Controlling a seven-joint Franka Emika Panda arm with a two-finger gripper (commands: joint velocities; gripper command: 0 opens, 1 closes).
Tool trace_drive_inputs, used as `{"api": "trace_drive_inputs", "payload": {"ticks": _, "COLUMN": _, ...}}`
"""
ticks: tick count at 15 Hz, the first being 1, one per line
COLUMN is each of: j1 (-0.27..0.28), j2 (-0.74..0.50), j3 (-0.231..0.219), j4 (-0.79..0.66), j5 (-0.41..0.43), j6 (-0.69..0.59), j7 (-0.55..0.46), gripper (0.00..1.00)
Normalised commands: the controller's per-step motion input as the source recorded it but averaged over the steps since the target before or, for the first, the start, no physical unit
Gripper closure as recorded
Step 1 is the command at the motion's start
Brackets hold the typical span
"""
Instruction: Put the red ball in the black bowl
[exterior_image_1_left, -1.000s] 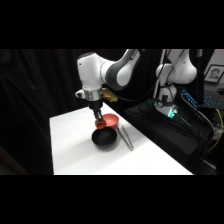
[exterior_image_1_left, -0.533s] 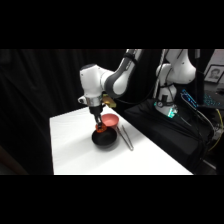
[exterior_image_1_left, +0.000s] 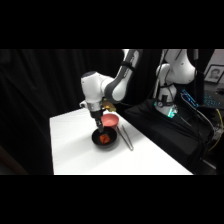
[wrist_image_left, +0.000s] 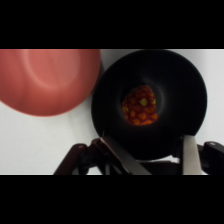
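Red ball (wrist_image_left: 140, 105) sits at the bottom of the black bowl (wrist_image_left: 190, 85), and from my wrist feed I see it free of any grip, its glossy red-orange skin speckled with yellow and green glints. Nearest the lens, the tool (wrist_image_left: 152, 155) rises from the bottom edge with its black linkage, and its two fingers (wrist_image_left: 190, 157) stand apart, one to each side of the bowl's near rim, with nothing between them. The ball lies a little beyond the fingertips, in the middle of the bowl's dark floor.

Just beside the black bowl, rims close or touching, I see the pinkish-red bowl (wrist_image_left: 47, 80), lying on the white surface (wrist_image_left: 35, 145).

On the side feed the tool (exterior_image_1_left: 98, 126) hangs just above the black bowl (exterior_image_1_left: 105, 139), coming down from the white arm (exterior_image_1_left: 100, 87) that bends over from the upper right. The ball (exterior_image_1_left: 104, 137) shows as a small red spot inside the bowl. The pinkish-red bowl (exterior_image_1_left: 111, 120) lies just behind it, farther from the camera. Metal tongs (exterior_image_1_left: 126, 137) lie on the surface (exterior_image_1_left: 75, 150) just to the bowls' side, towards the table's edge.
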Motion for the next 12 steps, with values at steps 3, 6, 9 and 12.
{"api": "trace_drive_inputs", "payload": {"ticks": 3, "j1": 0.031, "j2": -0.29, "j3": -0.058, "j4": -0.05, "j5": -0.011, "j6": -0.15, "j7": -0.04, "gripper": 0.00}}
{"api": "trace_drive_inputs", "payload": {"ticks": 6, "j1": 0.009, "j2": -0.37, "j3": -0.048, "j4": -0.02, "j5": 0.013, "j6": -0.36, "j7": -0.06, "gripper": 0.00}}
{"api": "trace_drive_inputs", "payload": {"ticks": 9, "j1": 0.018, "j2": -0.35, "j3": -0.060, "j4": 0.04, "j5": -0.026, "j6": -0.42, "j7": -0.02, "gripper": 0.00}}
{"api": "trace_drive_inputs", "payload": {"ticks": 12, "j1": 0.002, "j2": -0.29, "j3": -0.038, "j4": 0.09, "j5": -0.005, "j6": -0.37, "j7": -0.07, "gripper": 0.00}}
